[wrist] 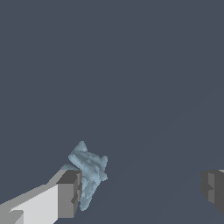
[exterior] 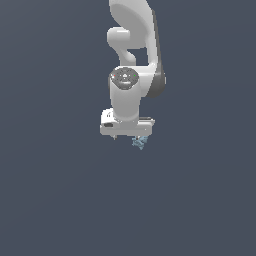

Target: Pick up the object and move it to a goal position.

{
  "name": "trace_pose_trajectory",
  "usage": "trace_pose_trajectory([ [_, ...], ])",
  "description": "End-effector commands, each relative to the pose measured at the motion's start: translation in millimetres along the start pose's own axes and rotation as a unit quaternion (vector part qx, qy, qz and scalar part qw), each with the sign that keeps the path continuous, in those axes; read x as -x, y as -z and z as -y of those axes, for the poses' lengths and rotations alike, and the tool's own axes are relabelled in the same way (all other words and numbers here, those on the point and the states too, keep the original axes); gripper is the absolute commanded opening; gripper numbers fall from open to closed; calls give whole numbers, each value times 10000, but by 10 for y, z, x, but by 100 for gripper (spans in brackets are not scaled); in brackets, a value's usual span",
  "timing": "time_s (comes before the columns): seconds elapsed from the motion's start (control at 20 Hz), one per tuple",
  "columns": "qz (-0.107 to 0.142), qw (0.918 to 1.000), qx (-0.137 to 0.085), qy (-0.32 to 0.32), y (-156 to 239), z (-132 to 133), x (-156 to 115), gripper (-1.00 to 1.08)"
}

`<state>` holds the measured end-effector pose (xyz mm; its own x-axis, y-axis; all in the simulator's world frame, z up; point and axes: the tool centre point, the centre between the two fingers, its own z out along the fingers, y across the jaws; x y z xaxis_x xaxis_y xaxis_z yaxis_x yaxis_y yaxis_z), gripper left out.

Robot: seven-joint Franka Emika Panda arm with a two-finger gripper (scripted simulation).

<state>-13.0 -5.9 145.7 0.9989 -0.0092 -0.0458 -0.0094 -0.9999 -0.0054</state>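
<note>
I judge the object (wrist: 89,171) light, rigid, jagged; my gripper's (wrist: 140,188) spread jaws should pinch its thicker middle.

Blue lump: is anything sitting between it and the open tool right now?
Nothing visible. In the wrist view the blue lump lies right beside one finger of the open tool, with bare grey floor across the rest of the gap. No goal marker shows.
</note>
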Motion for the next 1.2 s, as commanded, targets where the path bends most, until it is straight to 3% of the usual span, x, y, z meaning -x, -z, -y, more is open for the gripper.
trace_pose_trajectory([
  [0.0,0,10000,0,0,0,0,0,100],
  [0.5,13,9997,105,-208,15,-417,-6,100],
  [1.15,-18,9987,91,-492,-56,-268,35,100],
])
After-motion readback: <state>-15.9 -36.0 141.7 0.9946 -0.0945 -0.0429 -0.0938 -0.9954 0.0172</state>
